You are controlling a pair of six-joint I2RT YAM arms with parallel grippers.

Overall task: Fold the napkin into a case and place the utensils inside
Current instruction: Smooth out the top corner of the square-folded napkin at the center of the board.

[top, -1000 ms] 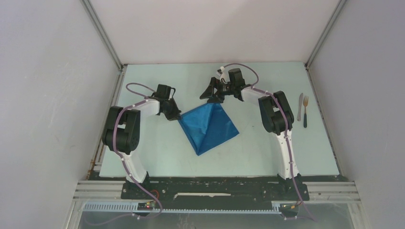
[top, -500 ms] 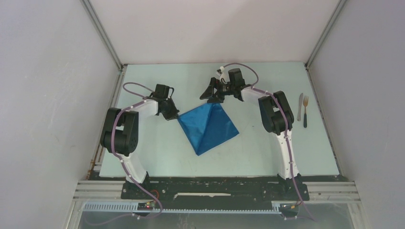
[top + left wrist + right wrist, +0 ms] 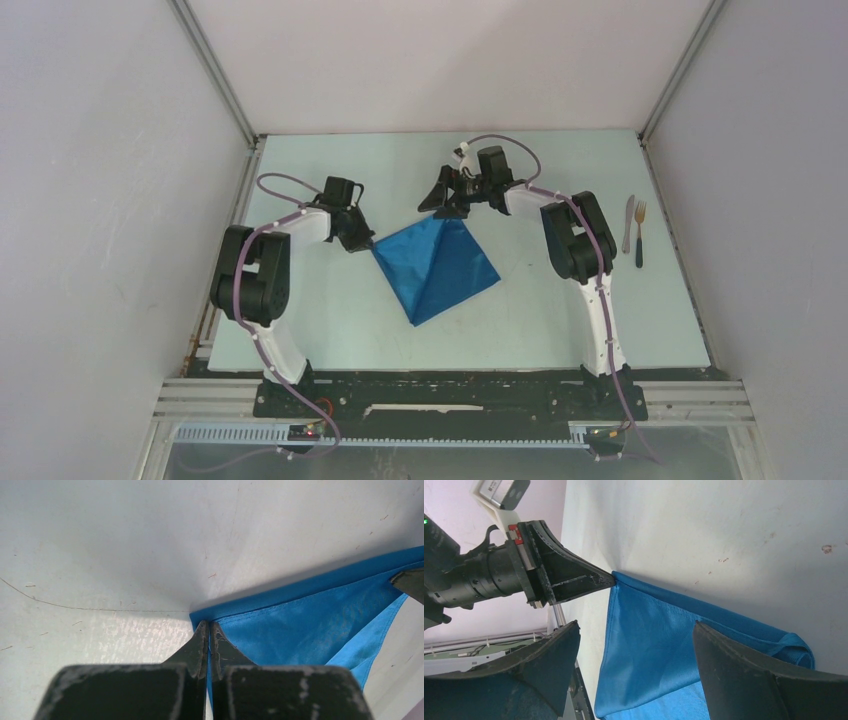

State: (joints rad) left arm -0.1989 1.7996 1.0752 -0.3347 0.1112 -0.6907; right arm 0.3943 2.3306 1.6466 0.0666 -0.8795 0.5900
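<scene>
Napkin (image 3: 435, 268) lies on the table (image 3: 330, 320), folded to a kite shape, not a case yet. Left gripper (image 3: 208, 630) is pinched closed on the napkin's left corner. The bite is at the very tip of the cloth, and I can't tell if it has both layers or just one. Right gripper (image 3: 634, 635) stands wide with nothing in it, hovering over the napkin's far corner. Knife (image 3: 628, 222) and fork (image 3: 639, 232) lie side by side well right of the napkin, untouched.

Risks as I see them:
- Shallow pinch on the left corner: a pull across the napkin likely slips the cloth out and the fold flops back.
- If only the top layer is caught, lifting peels the layers apart and undoes the fold instead of carrying it.
- Right jaws aren't on cloth. Close too high and they grab air; too low and they scrape the table and bunch the far corner, where the fold looks puffed in the right wrist view.
- One corner clamped, the other free: moving the left alone drags the whole napkin and skews it.
- Both grippers work the same far-left edge of the napkin, so a crossing path risks finger contact.
- A sloppy fold means a pocket too loose or too tight for the utensils.
</scene>
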